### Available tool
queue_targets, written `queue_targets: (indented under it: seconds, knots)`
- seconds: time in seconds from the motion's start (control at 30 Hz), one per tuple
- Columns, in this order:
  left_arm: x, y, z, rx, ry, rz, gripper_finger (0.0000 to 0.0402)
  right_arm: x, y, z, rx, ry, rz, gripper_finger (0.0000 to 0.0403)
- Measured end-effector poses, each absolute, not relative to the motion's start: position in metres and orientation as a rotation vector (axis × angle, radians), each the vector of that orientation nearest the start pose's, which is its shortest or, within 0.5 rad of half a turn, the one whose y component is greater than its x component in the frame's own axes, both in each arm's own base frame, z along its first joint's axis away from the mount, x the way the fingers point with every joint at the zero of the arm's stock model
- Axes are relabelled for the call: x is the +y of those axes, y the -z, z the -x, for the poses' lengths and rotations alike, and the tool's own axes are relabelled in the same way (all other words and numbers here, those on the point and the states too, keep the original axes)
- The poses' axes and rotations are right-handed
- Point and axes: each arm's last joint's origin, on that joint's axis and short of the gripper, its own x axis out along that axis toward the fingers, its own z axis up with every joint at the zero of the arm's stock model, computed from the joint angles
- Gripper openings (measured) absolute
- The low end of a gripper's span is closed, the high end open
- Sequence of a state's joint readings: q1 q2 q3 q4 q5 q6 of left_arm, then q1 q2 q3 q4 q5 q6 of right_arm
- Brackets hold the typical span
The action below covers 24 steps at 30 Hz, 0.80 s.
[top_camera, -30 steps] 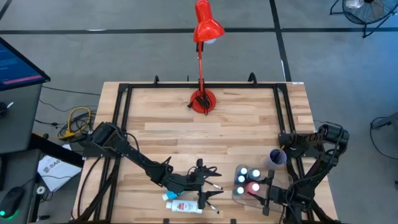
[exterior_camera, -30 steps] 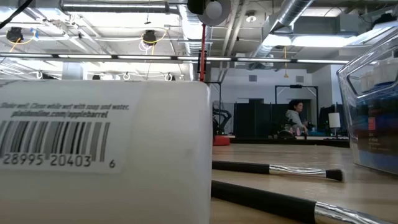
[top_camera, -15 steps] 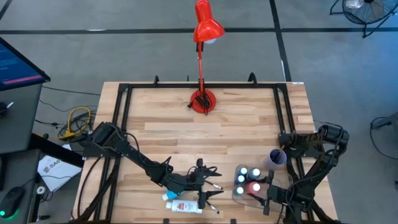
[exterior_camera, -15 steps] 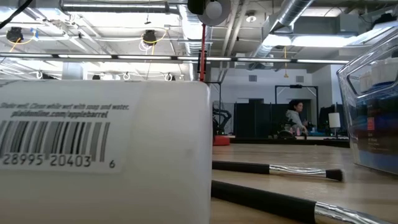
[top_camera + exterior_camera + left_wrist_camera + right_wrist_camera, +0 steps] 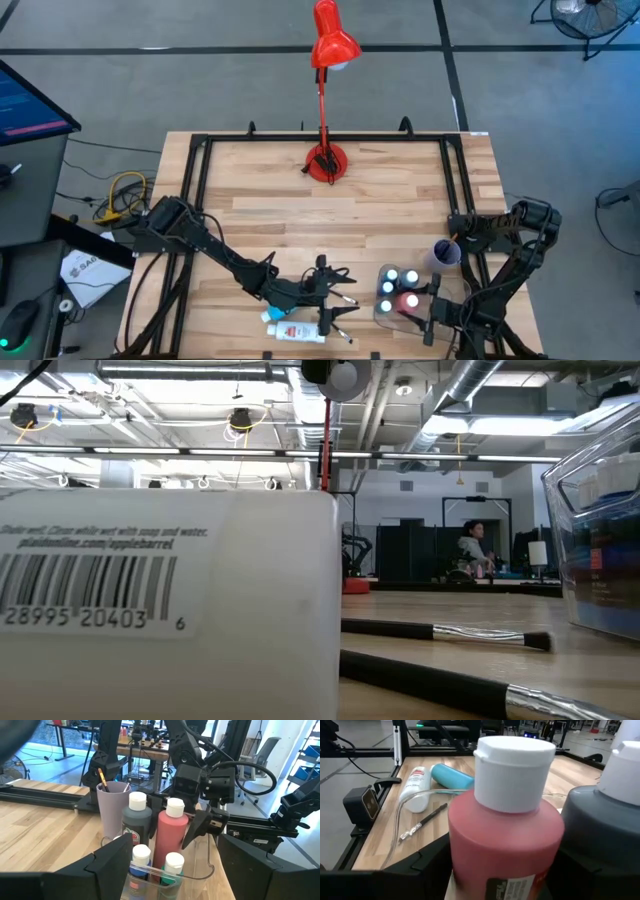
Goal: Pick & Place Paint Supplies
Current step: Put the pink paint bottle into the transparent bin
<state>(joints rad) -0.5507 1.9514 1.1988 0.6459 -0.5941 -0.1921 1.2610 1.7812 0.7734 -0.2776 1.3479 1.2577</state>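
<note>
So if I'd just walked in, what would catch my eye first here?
Probably the red desk lamp rising at the table's far edge. Then the clear tray near the front right corner, packed with white-capped paint bottles, where the right gripper has its fingers on either side of the pink-red bottle. A white tube and brushes lie beside the left gripper.

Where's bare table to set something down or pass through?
Bare wood spans the table between the red lamp base and the arms. The near edge is crowded: brushes, white tube, clear tray of bottles, lilac cup.
</note>
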Motion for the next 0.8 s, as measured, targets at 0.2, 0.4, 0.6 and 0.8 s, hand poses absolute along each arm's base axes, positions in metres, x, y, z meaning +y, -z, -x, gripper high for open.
queue_targets:
  seconds: [0.2, 0.4, 0.6, 0.8]
  knots:
    - [-0.211, -0.215, -0.374, 0.086, -0.052, 0.134, 0.0273, 0.259, -0.117, -0.11, 0.211, 0.231, -0.034, 0.0274]
    - [-0.211, -0.215, -0.374, 0.086, -0.052, 0.133, 0.0273, 0.266, -0.125, -0.114, 0.212, 0.234, -0.034, 0.0314]
    - [-0.211, -0.215, -0.374, 0.087, -0.052, 0.133, 0.0273, 0.27, -0.132, -0.116, 0.218, 0.239, -0.009, 0.0337]
    - [-0.211, -0.215, -0.374, 0.087, -0.052, 0.133, 0.0273, 0.277, -0.144, -0.115, 0.186, 0.245, 0.039, 0.0322]
